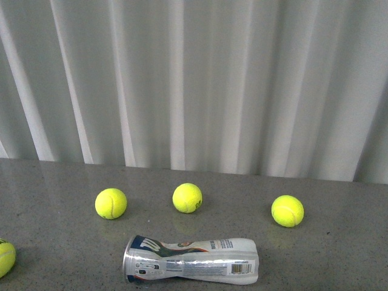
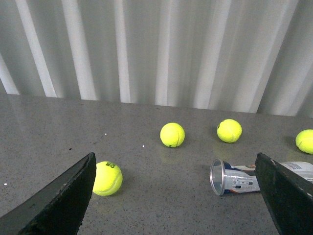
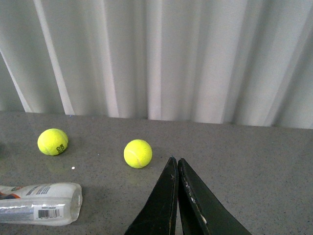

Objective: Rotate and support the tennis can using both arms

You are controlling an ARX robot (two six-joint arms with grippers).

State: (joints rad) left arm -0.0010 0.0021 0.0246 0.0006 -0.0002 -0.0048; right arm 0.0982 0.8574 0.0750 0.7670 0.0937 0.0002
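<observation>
**Can down on its side, both grippers clear of it**

- Clear plastic tennis can with white/navy/orange label and barcode [image 1: 191, 260] lies flat on the grey speckled tabletop [image 1: 339, 254], at the near edge of the front view. Its long axis runs left-right.
- The can's open mouth points to the robot's left and its rounded closed end to the right. The body looks pinched around the middle.
- Contents: through the mouth in the left wrist view, the can [image 2: 239, 177] looks empty. All the balls sit outside it on the table.
- Four yellow-green tennis balls are in the front view. Three form a loose row behind the can: left ball [image 1: 111, 203], middle ball [image 1: 187, 198] and right ball [image 1: 287, 211]. The fourth ball [image 1: 5, 257] is cut off by the left frame edge, level with the can.
- Left gripper [image 2: 174, 155]: black wedge fingers [image 2: 63, 200] are spread wide with nothing between them. It hangs above the table, apart from the can. One finger hides part of the can's middle.
- Right gripper [image 3: 176, 161]: fingers are pressed together and grip nothing. It is well apart from the can [image 3: 41, 203].
- Neither arm shows in the front view.
- White pleated curtain [image 1: 194, 79] runs behind the table.
</observation>
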